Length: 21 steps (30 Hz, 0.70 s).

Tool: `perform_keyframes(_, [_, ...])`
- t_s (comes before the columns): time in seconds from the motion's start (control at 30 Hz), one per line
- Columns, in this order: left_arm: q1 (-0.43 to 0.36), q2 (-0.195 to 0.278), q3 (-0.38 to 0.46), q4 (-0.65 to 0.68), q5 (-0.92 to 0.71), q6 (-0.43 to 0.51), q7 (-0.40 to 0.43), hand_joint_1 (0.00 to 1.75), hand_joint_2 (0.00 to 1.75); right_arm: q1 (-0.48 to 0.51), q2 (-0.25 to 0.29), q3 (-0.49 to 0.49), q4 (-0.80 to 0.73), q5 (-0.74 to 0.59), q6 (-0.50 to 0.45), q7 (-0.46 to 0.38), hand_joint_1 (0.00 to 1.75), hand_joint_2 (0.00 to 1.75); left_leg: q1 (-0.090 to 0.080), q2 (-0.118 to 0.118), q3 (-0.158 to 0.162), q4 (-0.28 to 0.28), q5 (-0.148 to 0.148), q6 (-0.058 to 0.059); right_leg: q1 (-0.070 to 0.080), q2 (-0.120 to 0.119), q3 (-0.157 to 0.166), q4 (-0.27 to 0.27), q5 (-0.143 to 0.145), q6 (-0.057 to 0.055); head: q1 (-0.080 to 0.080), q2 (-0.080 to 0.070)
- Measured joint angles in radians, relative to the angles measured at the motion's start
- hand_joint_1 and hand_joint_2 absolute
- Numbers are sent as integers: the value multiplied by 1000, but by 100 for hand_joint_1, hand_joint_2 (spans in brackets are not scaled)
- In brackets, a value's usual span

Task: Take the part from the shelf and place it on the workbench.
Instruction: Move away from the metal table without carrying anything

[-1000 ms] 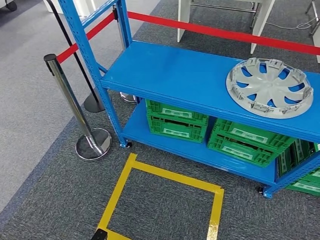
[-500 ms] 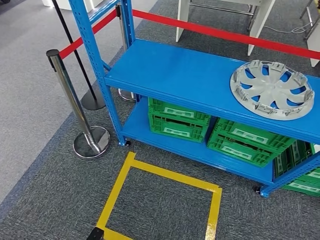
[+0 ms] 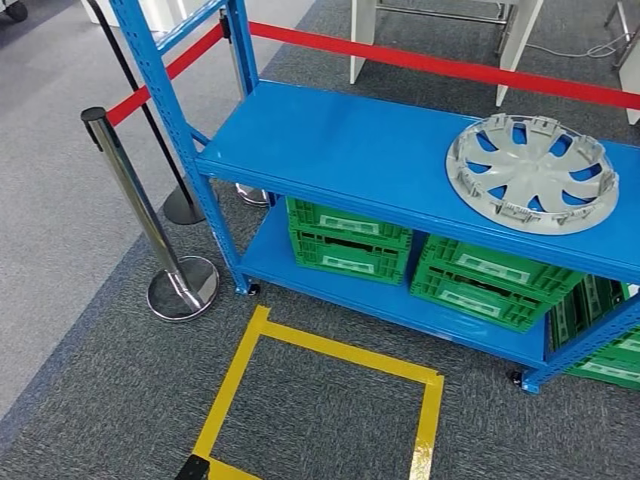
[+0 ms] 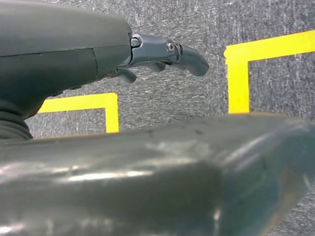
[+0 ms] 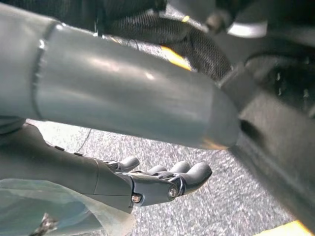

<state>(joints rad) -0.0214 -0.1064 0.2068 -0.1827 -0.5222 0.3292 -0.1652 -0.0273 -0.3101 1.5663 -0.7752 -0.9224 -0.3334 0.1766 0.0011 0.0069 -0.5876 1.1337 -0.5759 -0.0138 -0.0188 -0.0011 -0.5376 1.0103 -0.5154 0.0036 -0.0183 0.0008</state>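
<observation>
**Hubcap on shelf, both hands empty**

Head view: we record a silver wheel hubcap (image 3: 533,172) lying flat at the right of the blue shelf (image 3: 355,150) on its upper deck. Green crates (image 3: 349,240) sit on the lower deck. A chrome stanchion (image 3: 147,222) stands at the left, carrying a red belt (image 3: 453,68). A yellow tape square (image 3: 328,350) marks the grey carpet at the lower centre.

Left wrist view: we list the left hand (image 4: 148,54), fingers extended and apart, holding nothing, above carpet.

Right wrist view: the right hand (image 5: 148,182), fingers extended, likewise empty.
</observation>
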Motion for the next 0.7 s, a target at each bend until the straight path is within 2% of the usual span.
perform_keyframes(0.07, [0,0,0,0,0,0,0,0,0,0,0,0,0,0,0,0,0,0,0,0,-9,18,-8,0,0,0,0,0,0,0,0,0])
perform_keyframes(0.1, [1,0,0,0,0,0,0,0,0,0,0,0,1,0,0,0,0,0,0,0,-33,67,-25,-1,1,0,0,0,-1,-1,-1,0])
perform_keyframes(0.13, [2,-1,0,0,0,0,1,0,0,0,1,0,2,-2,3,0,0,0,-1,-1,-33,57,0,5,3,2,5,0,-4,-3,-1,0])
perform_keyframes(0.2, [3,0,0,0,-1,-1,4,0,0,-2,5,0,7,-5,10,-1,0,0,-5,-3,-13,-15,54,22,9,6,11,2,-12,0,-1,0])
perform_keyframes(0.23, [2,1,0,0,-1,-1,6,0,0,-3,7,0,9,-7,14,-3,0,0,-8,-4,17,-91,93,30,11,8,13,2,-16,4,0,0])
perform_keyframes(0.33, [3,-1,0,0,-2,-2,6,0,0,-4,9,0,15,-9,19,-7,0,0,-8,-4,28,-122,94,38,9,7,9,1,-19,20,0,0])
perform_keyframes(0.37, [4,-1,0,0,-2,-1,5,0,0,-4,10,0,18,-9,20,-8,0,0,-5,-4,32,-129,97,41,9,6,2,14,-30,25,2,0])
perform_keyframes(0.43, [2,-2,0,0,-2,-1,4,0,0,-4,10,0,23,-10,23,-10,0,0,-1,-2,38,-138,98,47,7,6,-44,101,-76,32,7,0])
perform_keyframes(0.5, [1,-2,0,0,-2,-1,2,0,0,-3,10,0,27,-10,27,-12,0,0,-2,-2,39,-138,95,51,7,6,-113,228,-124,38,9,0])
perform_keyframes(0.53, [1,-3,0,0,-3,-1,2,0,0,-1,10,0,30,-11,28,-12,0,0,-2,-2,41,-137,94,52,7,6,-136,263,-125,40,9,0])
perform_keyframes(0.57, [1,-3,0,0,-3,-1,1,0,0,0,10,0,32,-11,29,-12,0,0,-1,-2,43,-137,91,51,6,6,-142,262,-107,43,9,0])
perform_keyframes(0.6, [2,-3,0,0,-3,-1,1,0,0,0,10,1,34,-11,30,-12,0,0,0,-2,47,-137,88,49,5,5,-128,223,-72,44,9,0])
perform_keyframes(0.63, [2,-4,0,0,-4,-2,1,0,0,1,10,1,36,-11,31,-12,0,0,1,-3,51,-135,84,45,3,3,-100,158,-31,46,9,0])
perform_keyframes(0.67, [2,-3,0,0,-4,-3,1,0,0,0,11,1,37,-11,31,-12,0,0,0,-3,54,-132,79,40,3,2,-71,93,-4,46,11,0])
perform_keyframes(0.7, [1,-3,0,0,-4,-4,1,0,0,-1,12,1,39,-11,32,-12,0,0,-2,-4,56,-129,74,34,2,1,-46,44,11,42,11,0])
